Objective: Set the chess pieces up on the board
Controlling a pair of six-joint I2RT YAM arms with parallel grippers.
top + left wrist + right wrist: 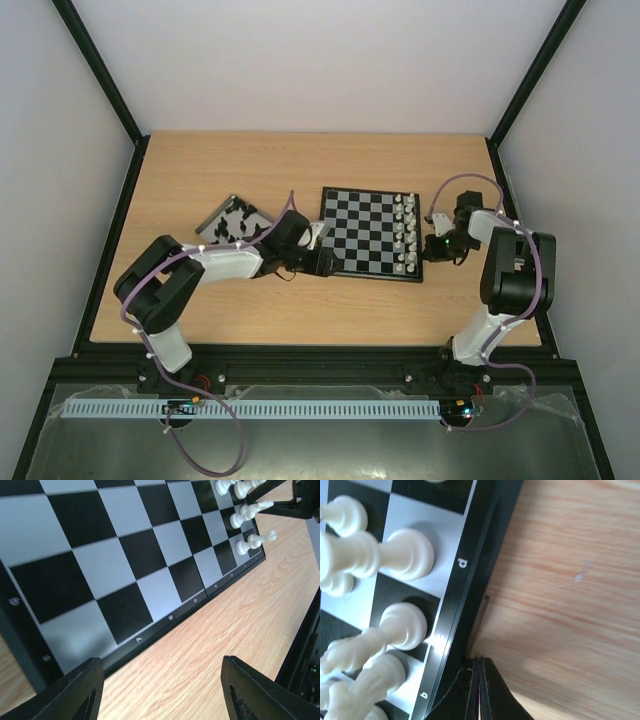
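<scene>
The board (372, 233) lies flat in the middle of the table. White chess pieces (404, 232) stand in its two right-hand columns. Black chess pieces (236, 222) lie in a grey tray (214, 214) left of the board. My left gripper (325, 262) is at the board's near left corner. In the left wrist view it (162, 690) is open over bare wood beside the board's border (170, 617), with nothing between its fingers. My right gripper (477, 662) is shut and empty, its tips against the board's right border (465, 580), close to white pieces (405, 555).
The wooden table (300, 310) is ringed by a black frame, with slanted posts at the back left (100, 70) and back right (530, 80). White walls stand behind and at both sides. The tray sits tilted, touching the left arm's wrist area.
</scene>
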